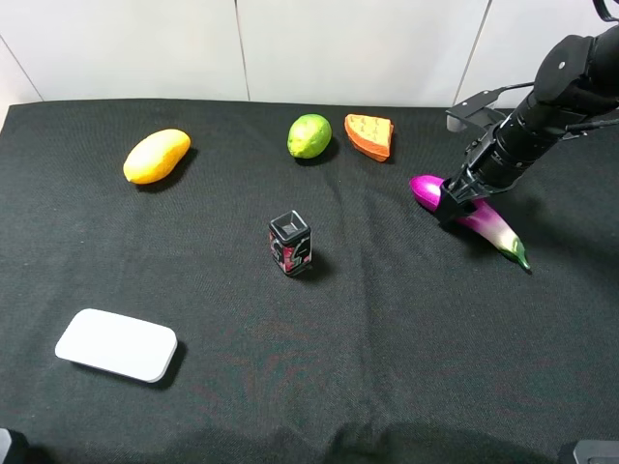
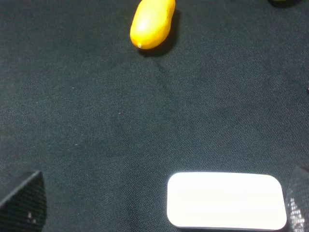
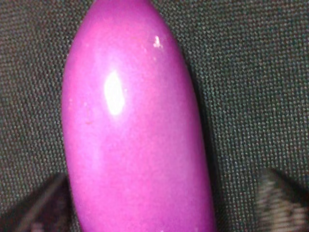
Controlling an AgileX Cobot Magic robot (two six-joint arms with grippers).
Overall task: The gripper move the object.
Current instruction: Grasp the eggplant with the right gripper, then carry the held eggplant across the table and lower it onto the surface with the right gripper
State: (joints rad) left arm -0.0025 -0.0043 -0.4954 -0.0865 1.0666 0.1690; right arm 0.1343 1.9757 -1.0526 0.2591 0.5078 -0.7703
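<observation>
The purple eggplant (image 1: 424, 188) lies on the black cloth at the right, its white end and green stem pointing toward the front right. My right gripper (image 1: 453, 205) is down over its middle. In the right wrist view the eggplant (image 3: 135, 135) fills the frame, with the right gripper (image 3: 164, 203) open and one finger (image 3: 41, 205) on each side of it; a gap shows on one side. My left gripper (image 2: 161, 205) is open and empty, far from the eggplant, above the front left of the table.
A yellow-orange mango (image 1: 157, 156) lies at the back left, a green lime (image 1: 309, 135) and an orange wedge (image 1: 369, 135) at the back middle. A small dark box (image 1: 290, 244) stands mid-table. A flat white pad (image 1: 117, 345) lies front left, below the left gripper.
</observation>
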